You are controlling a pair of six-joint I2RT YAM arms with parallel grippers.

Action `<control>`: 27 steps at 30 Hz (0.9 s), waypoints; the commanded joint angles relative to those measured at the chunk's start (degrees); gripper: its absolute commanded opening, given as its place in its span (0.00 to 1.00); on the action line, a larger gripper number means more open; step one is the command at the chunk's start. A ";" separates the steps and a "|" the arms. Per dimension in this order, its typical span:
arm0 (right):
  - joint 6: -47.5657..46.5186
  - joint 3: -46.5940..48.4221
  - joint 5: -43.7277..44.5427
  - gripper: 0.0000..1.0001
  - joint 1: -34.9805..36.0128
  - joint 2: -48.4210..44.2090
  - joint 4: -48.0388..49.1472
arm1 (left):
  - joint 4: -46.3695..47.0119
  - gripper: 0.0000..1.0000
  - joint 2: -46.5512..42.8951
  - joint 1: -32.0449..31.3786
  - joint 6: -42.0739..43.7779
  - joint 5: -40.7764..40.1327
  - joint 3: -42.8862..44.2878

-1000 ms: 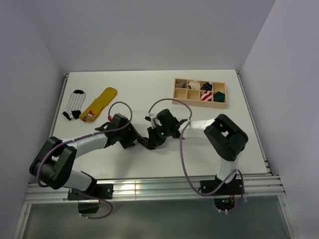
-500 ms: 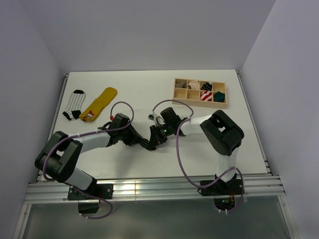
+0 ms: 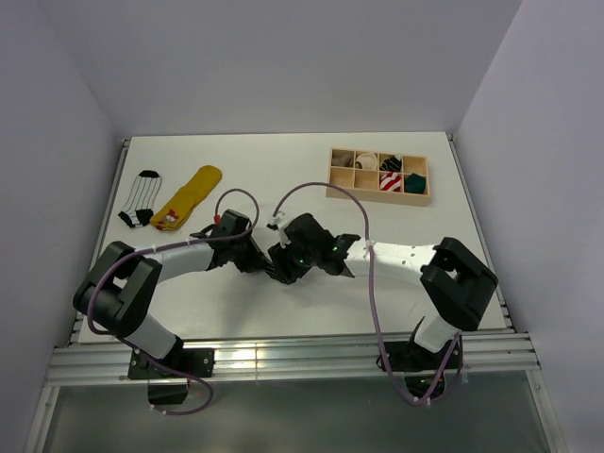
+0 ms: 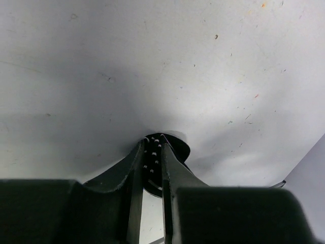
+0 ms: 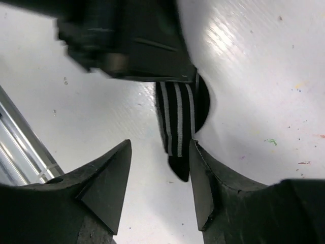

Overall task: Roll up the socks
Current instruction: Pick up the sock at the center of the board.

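Note:
A black sock with thin white stripes (image 5: pixel 177 114) lies on the white table between my two grippers. My left gripper (image 4: pixel 154 140) is shut on one end of it; black fabric with white flecks shows between its fingers. My right gripper (image 5: pixel 160 145) is open around the sock's free end, whose tip lies beside the right-hand finger (image 5: pixel 203 173). In the top view the left gripper (image 3: pixel 260 260) and right gripper (image 3: pixel 284 265) meet at the table's middle front, and the sock is mostly hidden under them.
A wooden compartment box (image 3: pixel 332 176) at the back right holds rolled socks, among them a red-and-white one (image 3: pixel 390 182) and a dark green one (image 3: pixel 413 182). A white sock with black stripes (image 3: pixel 142 198) and a yellow sock (image 3: pixel 189 196) lie flat at the back left.
The right arm's elbow has swung right and toward the near edge, and its wrist has shifted slightly left. The left gripper has stayed on the sock, edging a little right.

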 commanded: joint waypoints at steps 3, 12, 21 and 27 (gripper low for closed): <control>-6.51 3.16 17.72 0.57 6.73 -2.69 -2.60 | -6.50 0.17 2.06 -0.39 3.75 -1.37 2.94; -9.50 4.57 27.66 0.59 13.41 3.90 1.26 | -7.47 0.17 2.33 -0.66 4.19 -1.11 3.83; -9.59 5.19 28.46 0.56 14.82 8.82 3.37 | -7.21 0.16 2.51 -0.66 4.11 -0.40 4.09; -9.59 5.36 28.55 0.52 14.82 11.11 3.11 | -7.38 0.16 2.68 -0.75 4.11 -0.14 4.44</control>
